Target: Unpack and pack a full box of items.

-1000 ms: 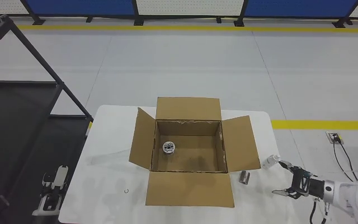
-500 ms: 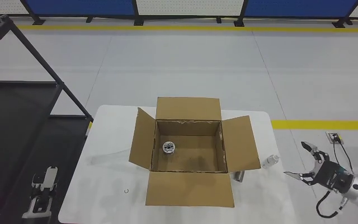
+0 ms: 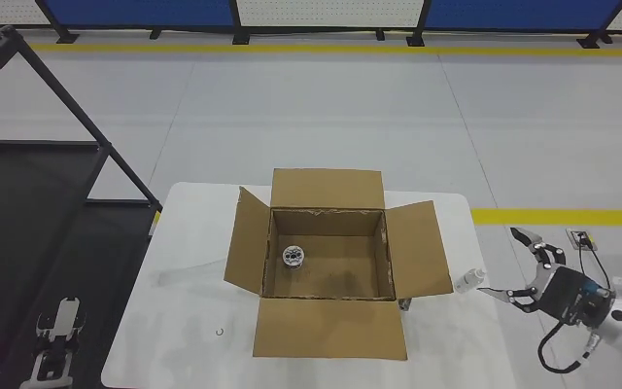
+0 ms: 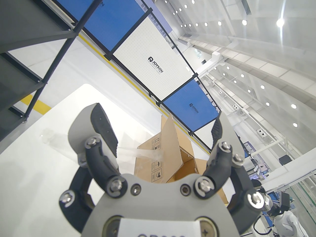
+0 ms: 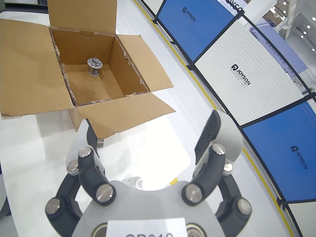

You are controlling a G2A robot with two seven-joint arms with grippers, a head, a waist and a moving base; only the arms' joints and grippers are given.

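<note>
Open cardboard box (image 3: 328, 189), flaps spread, metal spool (image 3: 293, 256) upright inside, small bottle (image 3: 470, 281) nearby

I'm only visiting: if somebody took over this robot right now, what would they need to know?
Left gripper: open, empty, beyond the left edge of the table.
Right gripper: open, empty, off the right edge, near a small white bottle.
Open cardboard box mid-table holds one metal spool.
A small metal part lies by its front-right flap.
Done, apparently: box nearly emptied.
Left: probably the spool out, then repacking.
</note>
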